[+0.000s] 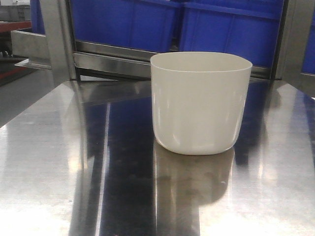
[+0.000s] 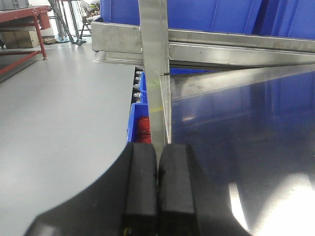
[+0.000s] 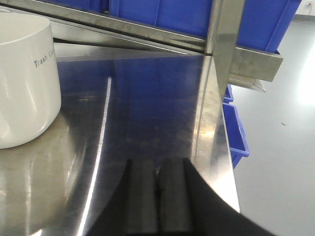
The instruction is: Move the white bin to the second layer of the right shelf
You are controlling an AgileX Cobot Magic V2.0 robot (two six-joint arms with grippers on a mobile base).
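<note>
A flat, mirror-bright steel tabletop (image 1: pixel 49 162) fills the front view, its surface streaked with glare and blue reflections. The only thing standing on it is the white bin (image 1: pixel 199 105), upright and open-topped, right of centre and towards the rear edge, its base flat on the steel and its pale reflection just below. Behind the rear edge, a steel shelf (image 1: pixel 113 61) carries blue crates (image 1: pixel 226 24) side by side.
</note>
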